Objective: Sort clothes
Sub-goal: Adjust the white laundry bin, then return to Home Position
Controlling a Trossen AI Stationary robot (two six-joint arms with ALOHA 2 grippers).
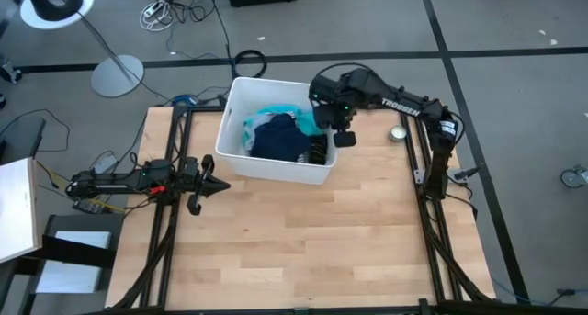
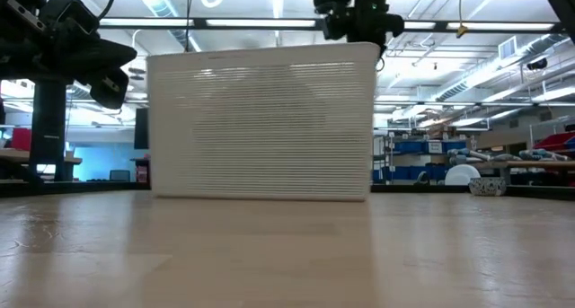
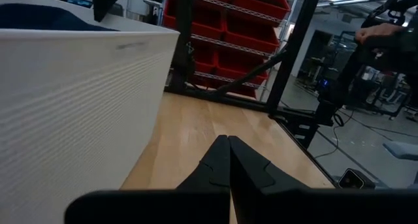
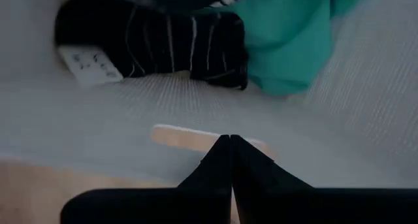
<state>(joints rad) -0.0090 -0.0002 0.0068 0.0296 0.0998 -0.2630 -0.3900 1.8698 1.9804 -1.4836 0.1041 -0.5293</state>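
Observation:
A white plastic bin [image 1: 241, 159] stands at the table's far middle. In it lie a dark navy garment [image 1: 280, 139], a teal shirt [image 1: 276, 114] and a dark striped piece [image 4: 150, 41] with a white tag, beside the teal shirt [image 4: 281, 34] in the right wrist view. My right gripper [image 1: 344, 139] is shut and empty above the bin's right rim. My left gripper [image 1: 223, 186] is shut and empty at the table's left, near the bin's near left corner. The grey shirt shows in the bin beside the navy garment; the blue socks do not show.
A small round metal object [image 1: 397, 133] lies at the table's far right. The bin's ribbed wall [image 2: 260, 119] fills the middle of the low view. The wooden table [image 1: 312, 251] stretches near of the bin. Red shelf bins [image 3: 228, 21] stand beyond the table.

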